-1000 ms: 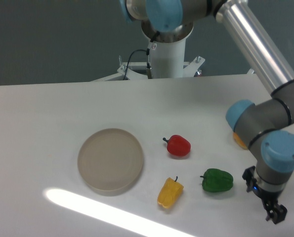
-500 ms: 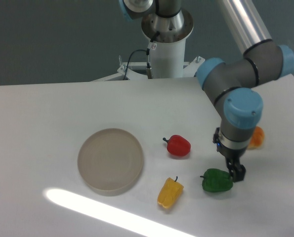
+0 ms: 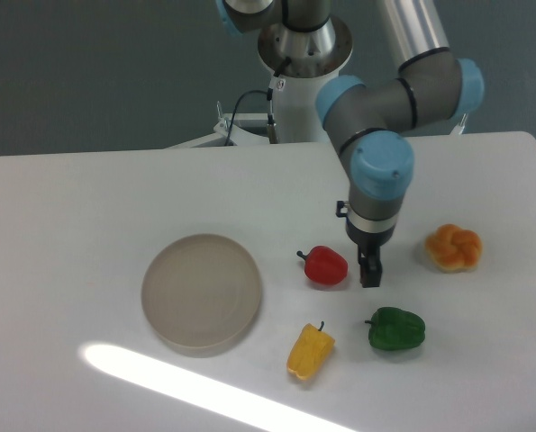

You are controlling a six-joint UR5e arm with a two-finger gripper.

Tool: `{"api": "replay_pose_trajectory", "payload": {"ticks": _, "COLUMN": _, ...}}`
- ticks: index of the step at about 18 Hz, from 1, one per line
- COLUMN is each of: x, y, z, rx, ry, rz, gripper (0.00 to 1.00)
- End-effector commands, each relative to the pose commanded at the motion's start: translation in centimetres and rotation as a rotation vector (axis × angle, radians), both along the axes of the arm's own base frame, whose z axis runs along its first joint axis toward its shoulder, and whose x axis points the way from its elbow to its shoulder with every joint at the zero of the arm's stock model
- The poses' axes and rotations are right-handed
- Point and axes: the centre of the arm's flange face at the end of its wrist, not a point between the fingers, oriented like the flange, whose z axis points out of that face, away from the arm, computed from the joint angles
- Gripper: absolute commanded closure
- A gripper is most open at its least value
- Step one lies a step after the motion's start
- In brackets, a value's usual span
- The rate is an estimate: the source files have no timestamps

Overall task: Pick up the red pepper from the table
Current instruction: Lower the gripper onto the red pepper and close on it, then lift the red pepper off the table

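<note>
The red pepper [image 3: 326,266] lies on the white table [image 3: 87,207] near the middle, glossy, with its dark stem pointing left. My gripper [image 3: 370,273] hangs point-down just to the right of it, fingertips close beside the pepper and not around it. Its fingers look close together with nothing between them. Nothing is held.
A round beige plate [image 3: 202,292] lies left of the red pepper. A yellow pepper [image 3: 310,351] and a green pepper [image 3: 395,329] lie in front of it. An orange bun-like object [image 3: 453,247] sits to the right. The arm's base [image 3: 302,90] stands at the back.
The arm has swung from the front right corner to the left and back, past the green pepper, and now stands just right of the red pepper. The orange object has come into full view.
</note>
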Motion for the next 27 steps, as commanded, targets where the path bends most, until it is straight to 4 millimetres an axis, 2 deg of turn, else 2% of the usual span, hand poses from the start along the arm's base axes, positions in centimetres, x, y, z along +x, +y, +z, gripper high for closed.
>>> {"api": "replay_pose_trajectory", "payload": {"ticks": 2, "x": 0.5, "y": 0.3, "z": -0.4, "rx": 0.013, "ry": 0.005, "rz": -0.006, "gripper": 0.0}}
{"api": "replay_pose_trajectory", "payload": {"ticks": 4, "x": 2.1, "y": 1.5, "z": -0.9, "rx": 0.016, "ry": 0.011, "rz": -0.037, "gripper": 0.0}}
{"api": "replay_pose_trajectory", "payload": {"ticks": 9, "x": 3.5, "y": 1.9, "z": -2.3, "rx": 0.016, "ry": 0.008, "rz": -0.075, "gripper": 0.0}}
{"api": "replay_pose_trajectory", "payload": {"ticks": 13, "x": 3.0, "y": 2.1, "z": -2.9, "rx": 0.006, "ry": 0.008, "rz": -0.097, "gripper": 0.0}}
{"api": "replay_pose_trajectory", "payload": {"ticks": 17, "x": 1.9, "y": 2.8, "z": -4.8, "rx": 0.0, "ry": 0.002, "rz": -0.137, "gripper": 0.0}}
{"api": "replay_pose_trajectory", "payload": {"ticks": 19, "x": 1.2, "y": 2.7, "z": -4.5, "rx": 0.002, "ry": 0.007, "rz": -0.15, "gripper": 0.0}}
{"api": "replay_pose_trajectory", "payload": {"ticks": 23, "x": 1.4, "y": 2.5, "z": -5.2, "rx": -0.01, "ry": -0.001, "rz": -0.154, "gripper": 0.0}}
{"api": "replay_pose_trajectory", "payload": {"ticks": 24, "x": 1.4, "y": 2.5, "z": -5.0, "rx": -0.008, "ry": 0.0, "rz": -0.154, "gripper": 0.01}}
{"api": "replay_pose_trajectory", "payload": {"ticks": 26, "x": 1.3, "y": 2.4, "z": -4.9, "rx": -0.009, "ry": -0.002, "rz": -0.15, "gripper": 0.18}}
{"api": "replay_pose_trajectory", "payload": {"ticks": 27, "x": 1.1, "y": 2.2, "z": -4.9, "rx": -0.009, "ry": -0.002, "rz": -0.146, "gripper": 0.24}}
